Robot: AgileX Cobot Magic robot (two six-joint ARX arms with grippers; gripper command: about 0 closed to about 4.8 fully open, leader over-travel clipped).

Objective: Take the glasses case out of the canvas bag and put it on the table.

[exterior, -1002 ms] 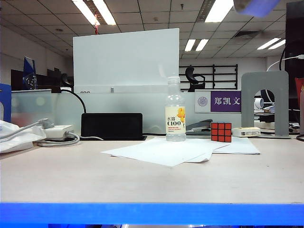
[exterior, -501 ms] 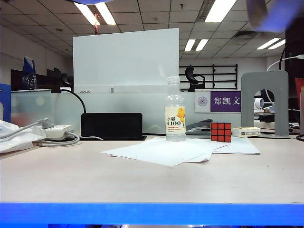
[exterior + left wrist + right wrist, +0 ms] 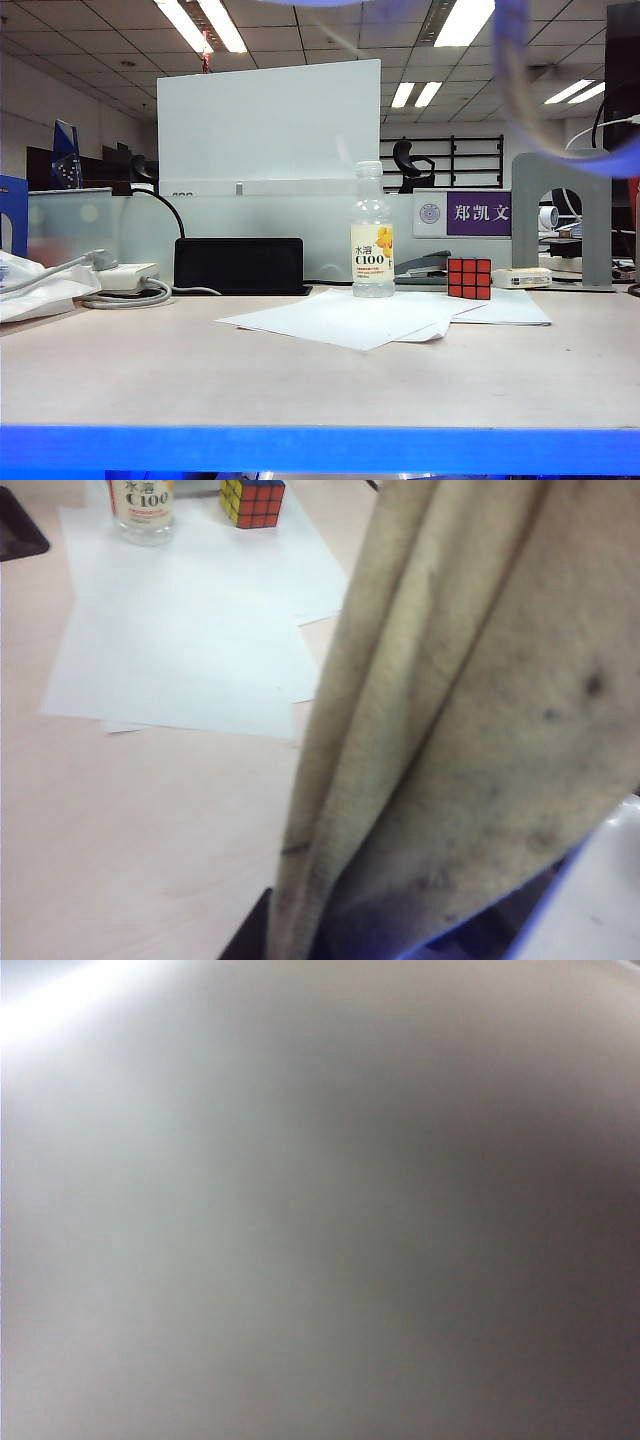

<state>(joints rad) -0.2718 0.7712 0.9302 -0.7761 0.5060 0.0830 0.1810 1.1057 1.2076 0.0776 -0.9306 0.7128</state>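
Note:
The canvas bag [image 3: 480,710] hangs as a beige, stained fold of cloth close in front of the left wrist camera, above the table [image 3: 120,810]. Its cloth gathers down into my left gripper [image 3: 285,942], which is shut on it; only one dark finger [image 3: 250,935] shows beside the cloth. The glasses case is hidden. A blurred bluish-white loop [image 3: 520,90] curves across the exterior view's top right, too close to identify. The right wrist view is a featureless grey blur, so my right gripper does not show.
On the table [image 3: 300,380] lie white paper sheets [image 3: 350,318], with a drink bottle [image 3: 372,235] and a Rubik's cube [image 3: 469,278] standing on them near their back edge. A black box [image 3: 238,265], a power strip with cables [image 3: 120,278] and a grey bookend [image 3: 560,215] line the back.
In the exterior view the blurred bluish shape at the top right has grown and swept down and leftward into a loop. The things on the table stay put.

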